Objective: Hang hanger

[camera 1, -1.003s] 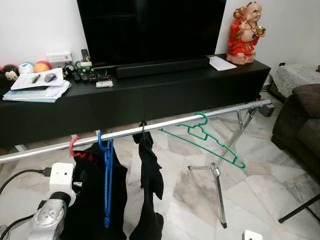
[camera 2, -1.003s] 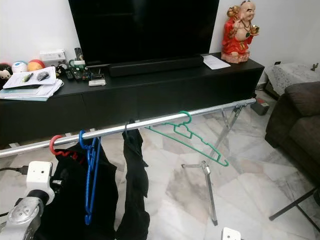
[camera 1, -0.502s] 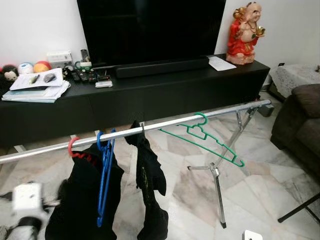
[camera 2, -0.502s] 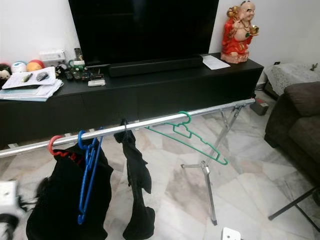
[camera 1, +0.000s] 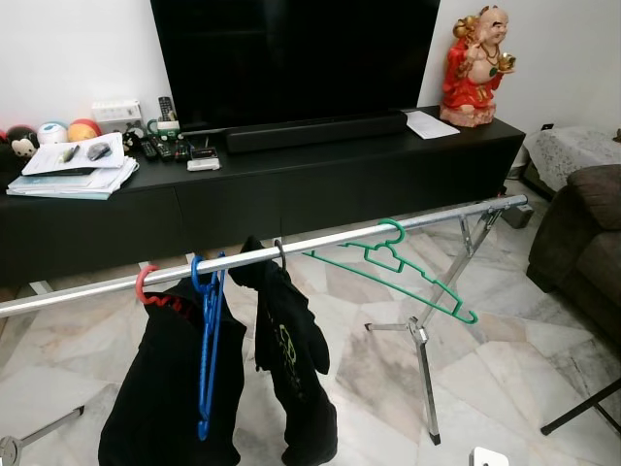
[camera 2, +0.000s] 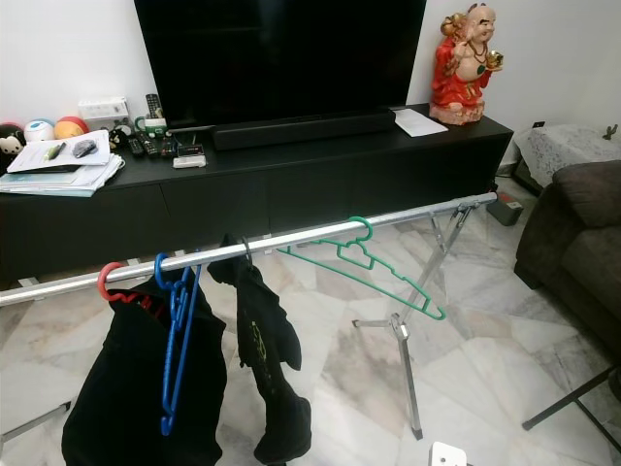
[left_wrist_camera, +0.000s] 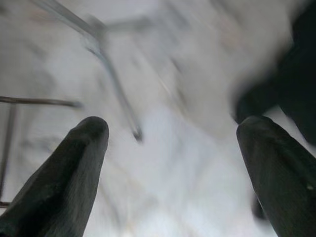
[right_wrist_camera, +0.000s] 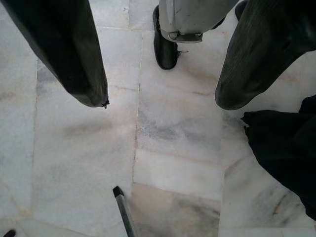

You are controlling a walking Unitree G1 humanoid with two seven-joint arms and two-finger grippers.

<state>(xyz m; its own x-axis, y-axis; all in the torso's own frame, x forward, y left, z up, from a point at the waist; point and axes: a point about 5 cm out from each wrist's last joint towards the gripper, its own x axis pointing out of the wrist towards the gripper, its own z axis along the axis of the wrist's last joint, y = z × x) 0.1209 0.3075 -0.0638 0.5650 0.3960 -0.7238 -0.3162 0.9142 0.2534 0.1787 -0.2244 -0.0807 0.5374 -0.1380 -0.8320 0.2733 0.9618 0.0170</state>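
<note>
We are looking at the green hanger [camera 1: 398, 267], a thin plastic one with notched shoulders, hooked over the steel rail [camera 1: 320, 239] toward its right end and tilting so that one arm is slanting down toward the rack's leg [camera 1: 423, 374]. Nothing is hanging on it. Further left along the same rail we are counting three more: a blue hanger [camera 1: 207, 335], bare and turned edge-on; a red hook [camera 1: 143, 282] carrying a black garment [camera 1: 173, 383]; and a dark hook [camera 1: 279, 254] between the blue and green ones, holding a second black garment [camera 1: 291, 364] with a small green print on it. That is making four hangers and two garments.

Our left gripper [left_wrist_camera: 170, 148] is pointing at the marble floor [camera 1: 505, 369], its two black fingers [left_wrist_camera: 74, 168] spread wide with nothing between them; the view is blurred, with a thin metal leg and a dark cloth edge showing past it. Our right gripper [right_wrist_camera: 158, 84] is also facing the floor with fingers [right_wrist_camera: 64, 49] set wide apart and empty, a black cloth [right_wrist_camera: 286, 153] lying just beside it.

Behind the rack a long black TV cabinet [camera 1: 291, 184] is standing against the wall, carrying a large dark television [camera 1: 291, 58], one soundbar [camera 1: 315, 130], one red figurine [camera 1: 475, 66], a stack of papers [camera 1: 73, 170], several remotes [camera 1: 160, 148] and small round toys [camera 1: 49, 133]. A brown sofa [camera 1: 582, 243] is sitting at the right.
</note>
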